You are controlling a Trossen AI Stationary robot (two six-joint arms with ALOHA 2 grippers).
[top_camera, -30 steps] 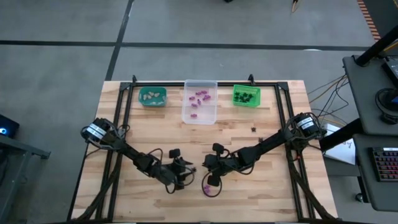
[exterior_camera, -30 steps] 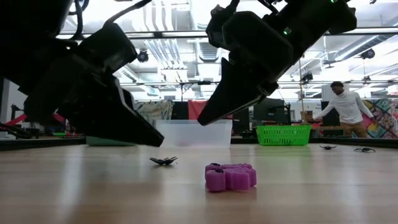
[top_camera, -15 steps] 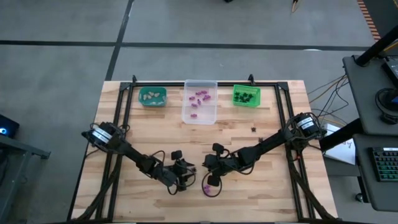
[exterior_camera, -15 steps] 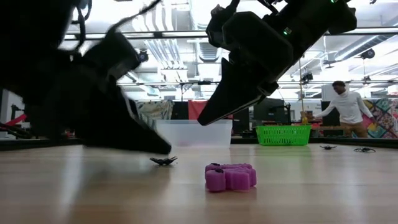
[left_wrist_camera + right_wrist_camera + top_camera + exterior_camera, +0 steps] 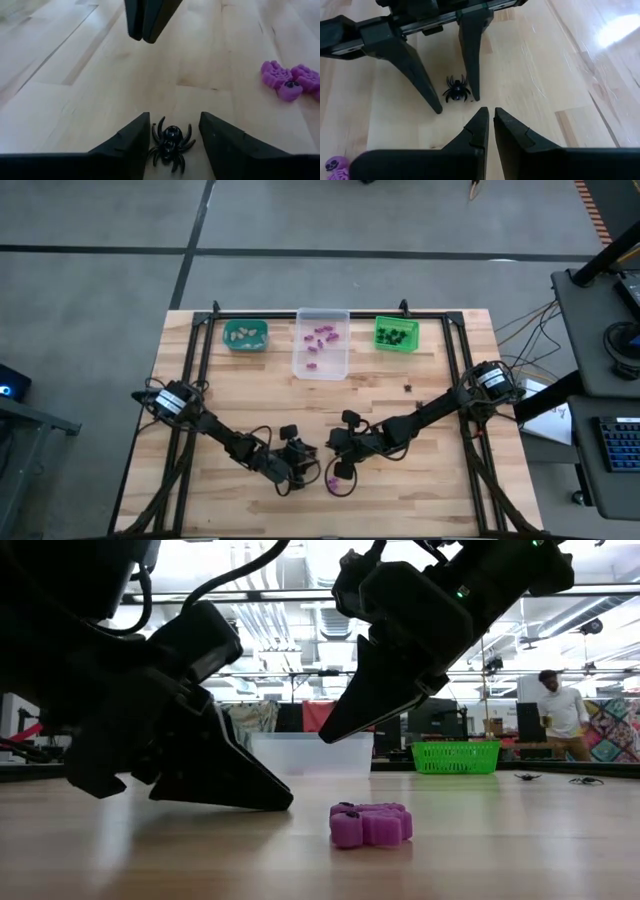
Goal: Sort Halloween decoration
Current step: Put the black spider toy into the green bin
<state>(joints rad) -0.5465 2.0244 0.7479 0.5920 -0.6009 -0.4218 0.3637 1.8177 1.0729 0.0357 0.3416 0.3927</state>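
Observation:
A black spider trinket (image 5: 171, 143) lies flat on the wooden table near its front edge. My left gripper (image 5: 174, 127) is open and slants down, one finger on either side of the spider (image 5: 456, 91). In the low view its fingers (image 5: 255, 790) reach the tabletop and hide the spider. A purple trinket (image 5: 370, 825) lies on the table just right of it. My right gripper (image 5: 491, 117) is shut and empty, and hangs above the table (image 5: 330, 730), behind the purple piece (image 5: 333, 483). My left gripper's fingers come slanting down from the table's left and stand on either side of the spider, which lies on the table. One finger (image 5: 472, 75) is right beside the spider's legs. I cannot tell whether it touches them.
Along the far edge stand a teal bin (image 5: 245, 335) with beige pieces, a clear bin (image 5: 321, 345) with purple ones and a green bin (image 5: 396, 334) with black ones. More black trinkets lie on the table's right side (image 5: 408, 388). A person (image 5: 562, 710) stands in the room behind.
My left gripper has sunk to the table and slid a little right, toward the purple trinket. Its fingers now stand around the black spider, which the low view no longer shows. The spider and the purple trinket have not moved.

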